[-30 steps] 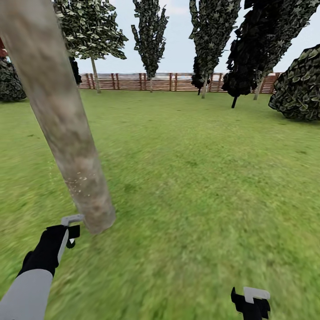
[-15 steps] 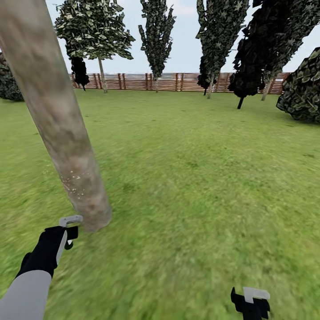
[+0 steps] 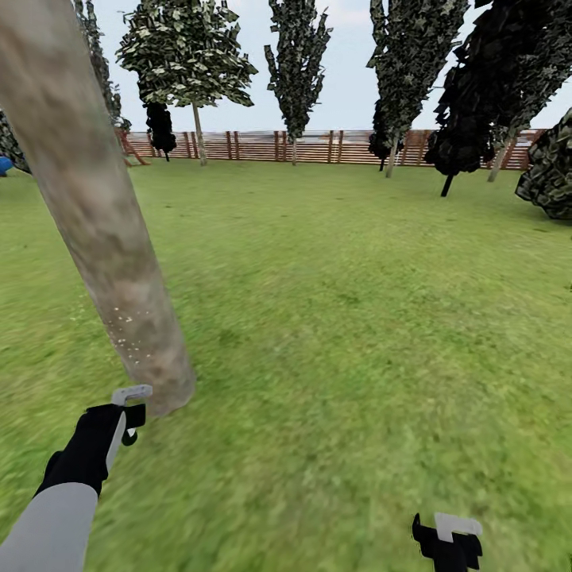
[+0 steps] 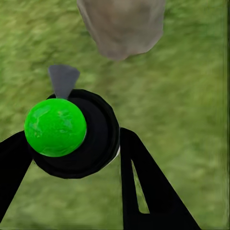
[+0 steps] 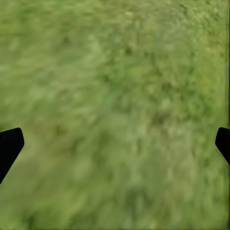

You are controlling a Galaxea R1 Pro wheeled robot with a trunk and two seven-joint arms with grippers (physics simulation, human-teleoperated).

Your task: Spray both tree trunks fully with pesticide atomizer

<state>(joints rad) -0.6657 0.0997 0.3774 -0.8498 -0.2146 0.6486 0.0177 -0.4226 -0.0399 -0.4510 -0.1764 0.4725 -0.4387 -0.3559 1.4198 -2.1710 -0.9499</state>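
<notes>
The left hand [image 4: 72,158] grips the pesticide atomizer [image 4: 76,129] just beside the tree trunk [image 3: 95,214].

from the head we look forward and down over the lawn [image 3: 342,318] to the far fence [image 3: 318,147]. our left wrist camera sits close above the tree trunk [image 4: 122,26] base, shared with the head view; the right wrist faces grass.

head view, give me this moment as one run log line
left pincer: shut on sprayer | nozzle: toward tree trunk base | trunk: white specks low down | right pincer: open over grass
</notes>
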